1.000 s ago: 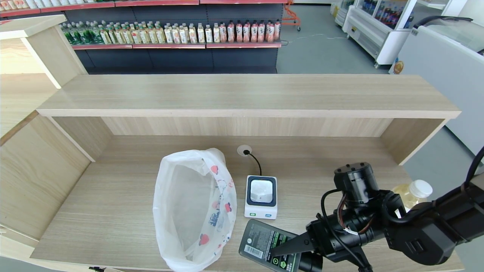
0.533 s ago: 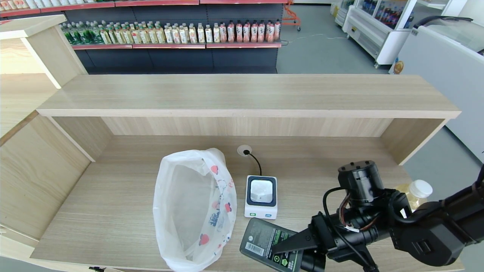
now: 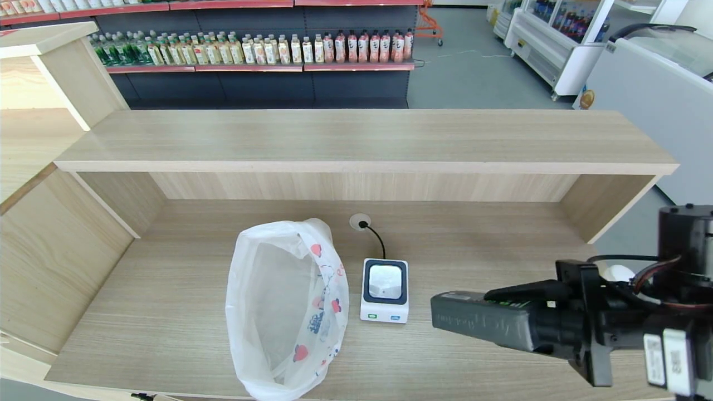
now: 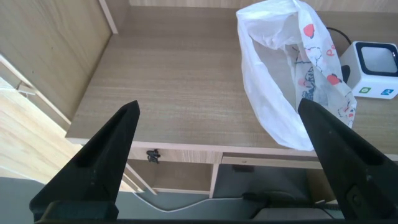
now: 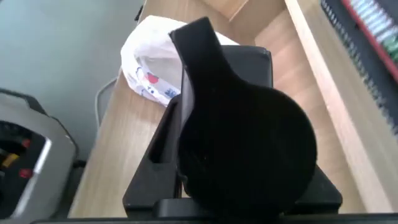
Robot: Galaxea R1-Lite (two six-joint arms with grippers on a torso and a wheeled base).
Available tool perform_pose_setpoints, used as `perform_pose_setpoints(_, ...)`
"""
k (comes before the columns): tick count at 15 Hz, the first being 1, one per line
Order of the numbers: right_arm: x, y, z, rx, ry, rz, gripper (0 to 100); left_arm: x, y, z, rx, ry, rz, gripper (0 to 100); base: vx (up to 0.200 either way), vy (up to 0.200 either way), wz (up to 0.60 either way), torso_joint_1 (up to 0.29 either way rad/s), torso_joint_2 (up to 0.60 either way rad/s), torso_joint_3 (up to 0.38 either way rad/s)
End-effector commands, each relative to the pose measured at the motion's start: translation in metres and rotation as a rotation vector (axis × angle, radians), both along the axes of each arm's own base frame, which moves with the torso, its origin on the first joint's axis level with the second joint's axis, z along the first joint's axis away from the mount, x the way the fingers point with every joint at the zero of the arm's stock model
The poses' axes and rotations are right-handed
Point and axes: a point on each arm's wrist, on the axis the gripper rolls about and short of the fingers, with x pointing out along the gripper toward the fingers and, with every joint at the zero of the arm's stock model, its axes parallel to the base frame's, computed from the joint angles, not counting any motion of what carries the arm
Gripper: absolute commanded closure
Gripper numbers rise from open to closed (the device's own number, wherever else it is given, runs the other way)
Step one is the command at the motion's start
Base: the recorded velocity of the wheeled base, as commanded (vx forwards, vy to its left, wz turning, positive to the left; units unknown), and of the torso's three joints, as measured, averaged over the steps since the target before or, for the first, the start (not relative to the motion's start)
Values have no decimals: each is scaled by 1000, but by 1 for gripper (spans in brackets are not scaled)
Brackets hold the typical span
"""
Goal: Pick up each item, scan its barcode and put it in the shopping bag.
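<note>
Head view: dark pack (image 3: 473, 320) held beside the scanner (image 3: 384, 289)

The right gripper (image 3: 504, 309) is clamped on the flat dark pack, holding it edge-on above the wooden counter (image 3: 167, 312) and just right of the white scanner. The shopping bag (image 3: 287, 312) sits open just beside the scanner on its other side. A white cap (image 3: 617, 273) peeks out behind the right arm. The left gripper (image 4: 217, 109) hangs at the counter's near edge with its fingers wide apart; the bag's mouth lies ahead of it.
</note>
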Motion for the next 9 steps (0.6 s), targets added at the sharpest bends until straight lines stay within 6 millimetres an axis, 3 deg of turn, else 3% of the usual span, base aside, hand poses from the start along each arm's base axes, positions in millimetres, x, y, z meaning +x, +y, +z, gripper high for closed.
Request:
perform_pose_setpoints(1, -30, -43, 34, 161, 229, -252, 100, 0, 0, 0, 1, 0, 0, 0, 0, 0, 0, 0, 0, 0)
perform_pose_setpoints(3, -33, -57, 31, 360, 680, -538, 100, 0, 0, 0, 1, 0, 0, 0, 0, 0, 0, 0, 0, 0)
perform_pose_setpoints(5, -29, -47, 28, 561, 1088, -696, 100, 0, 0, 0, 1, 0, 0, 0, 0, 0, 0, 0, 0, 0)
perform_pose_setpoints(6, -17, -43, 26, 638, 1234, -753, 100, 0, 0, 0, -1, 0, 0, 0, 0, 0, 0, 0, 0, 0)
perform_pose_setpoints(9, 5, -39, 11, 676, 1442, -803, 100, 0, 0, 0, -1, 0, 0, 0, 0, 0, 0, 0, 0, 0)
